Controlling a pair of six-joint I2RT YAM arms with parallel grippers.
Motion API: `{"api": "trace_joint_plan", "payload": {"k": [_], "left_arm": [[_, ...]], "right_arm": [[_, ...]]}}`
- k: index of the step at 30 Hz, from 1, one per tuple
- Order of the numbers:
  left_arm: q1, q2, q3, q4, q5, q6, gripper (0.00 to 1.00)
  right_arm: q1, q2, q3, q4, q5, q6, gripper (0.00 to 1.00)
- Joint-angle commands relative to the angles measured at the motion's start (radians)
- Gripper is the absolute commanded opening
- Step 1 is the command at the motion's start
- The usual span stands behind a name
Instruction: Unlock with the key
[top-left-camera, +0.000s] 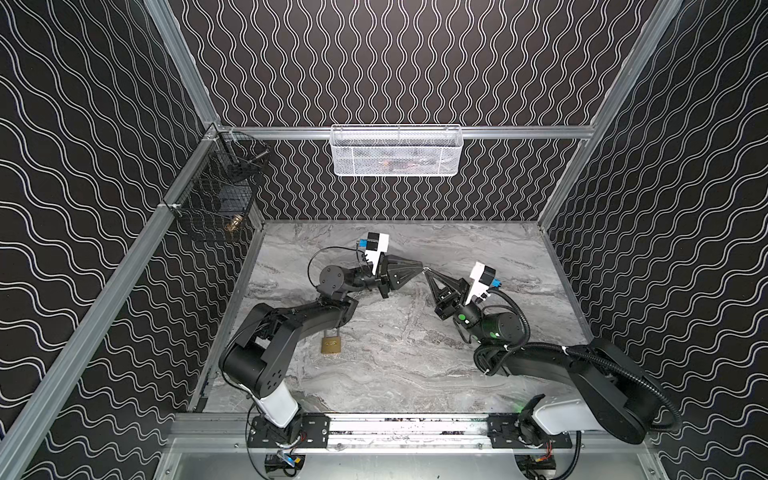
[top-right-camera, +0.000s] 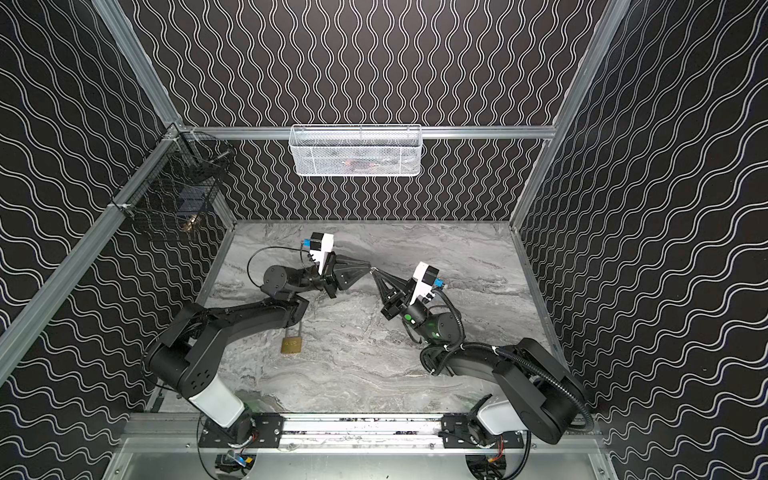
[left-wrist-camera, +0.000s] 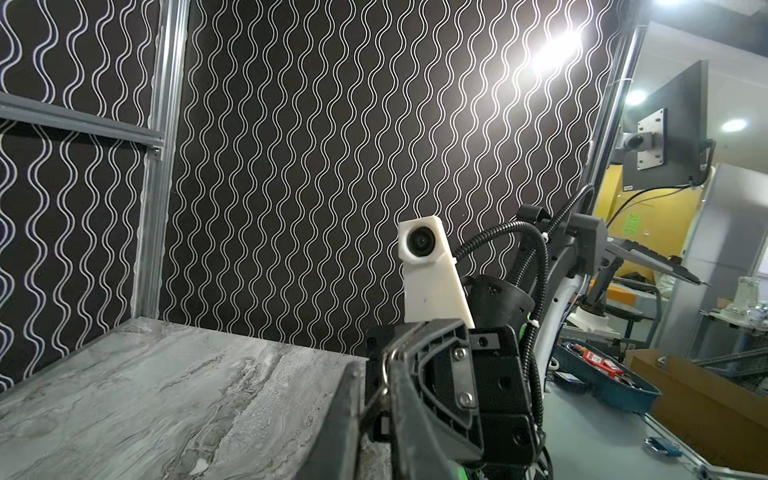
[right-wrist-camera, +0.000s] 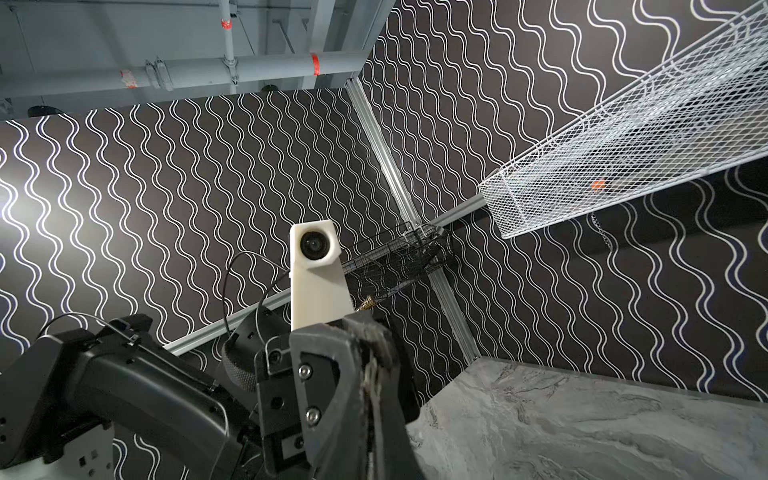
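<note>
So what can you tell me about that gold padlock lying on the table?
The padlock is a small brass-coloured block with a dark oval mark on its face and a silvery loop. It lies flat on the grey marbled table, loop pointing toward the back, its top hidden under the left arm. Nothing grips it.

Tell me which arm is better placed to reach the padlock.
Left, probably: the padlock lies right beside that arm's forearm, while the right claw hangs farther away.

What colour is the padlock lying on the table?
The padlock has a brass-gold body, silvery shackle; clearest in a top view.
</note>
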Motion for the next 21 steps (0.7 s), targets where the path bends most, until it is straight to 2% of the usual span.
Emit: {"api": "trace_joint_plan", "payload": {"k": [1,2,4,11,15,17,21], "left_arm": [[0.001,0.001,0.005,0.032,0.036,-0.023,0.13],[0.0,0.001,0.007,0.032,0.039,-0.023,0.11],[0.0,-0.001,0.01,0.032,0.039,-0.023,0.0],[0.0,0.015,0.023,0.032,0.013,-0.049,0.0],[0.013,0.016,0.028,0.033,-0.033,-0.075,0.0],[0.027,0.019,0.034,0.03,-0.046,-0.102,0.0],[0.071,0.028,0.033,0.023,-0.049,-0.158,0.0]], "right_arm": [[0.0,-0.004,0.003,0.138,0.007,0.014,0.0],[0.0,-0.004,0.002,0.138,0.009,0.014,0.0],[-0.001,-0.006,-0.001,0.138,0.016,0.015,0.0],[-0.001,-0.01,-0.01,0.137,0.038,0.015,0.0],[-0.001,-0.025,-0.04,0.137,0.061,0.001,0.42],[-0.004,-0.046,-0.076,0.137,0.086,-0.007,0.58],[-0.017,-0.116,-0.167,0.135,0.133,-0.033,0.74]]}}
